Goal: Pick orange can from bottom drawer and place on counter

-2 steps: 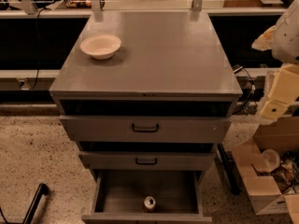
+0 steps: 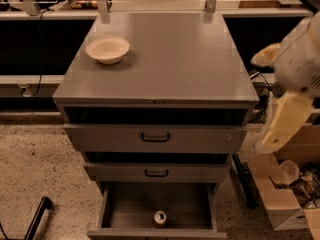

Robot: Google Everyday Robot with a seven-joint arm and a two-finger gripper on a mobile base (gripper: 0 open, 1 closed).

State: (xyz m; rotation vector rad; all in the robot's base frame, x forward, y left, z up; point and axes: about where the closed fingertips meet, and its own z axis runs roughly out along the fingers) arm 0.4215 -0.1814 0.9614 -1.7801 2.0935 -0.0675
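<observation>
The orange can (image 2: 159, 218) stands upright near the front middle of the open bottom drawer (image 2: 125, 206), its silver top facing up. The counter (image 2: 175, 59) is the grey top of the drawer cabinet. My gripper (image 2: 278, 126) hangs at the end of the cream arm at the right edge of the view. It is beside the cabinet's right side, higher than the counter. It is well above and to the right of the can and holds nothing that I can see.
A cream bowl (image 2: 107, 49) sits on the counter's back left. The two upper drawers (image 2: 155, 137) with black handles are slightly ajar. A cardboard box (image 2: 285, 194) with clutter stands on the floor at the right. A black bar (image 2: 37, 216) lies at the lower left.
The arm at the right has shifted slightly. The can, the drawers and the bowl have not moved.
</observation>
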